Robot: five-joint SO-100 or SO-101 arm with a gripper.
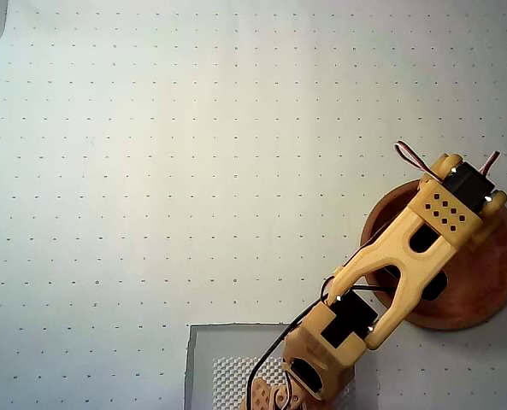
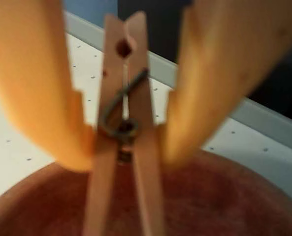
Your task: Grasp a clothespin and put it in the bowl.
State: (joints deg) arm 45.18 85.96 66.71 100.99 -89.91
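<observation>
One clothespin (image 2: 123,147) pinched in claw (image 2: 126,142) over bowl (image 2: 224,196)

A white dotted mat (image 1: 150,171) covers the table, evenly lit, with a dark backdrop (image 2: 274,78) beyond its edge.

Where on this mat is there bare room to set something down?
In the overhead view, the dotted mat is bare across its whole left and upper part. It is crowded at the lower right: the arm stretches from its base plate to the bowl, where the gripper holds the clothespin.
</observation>
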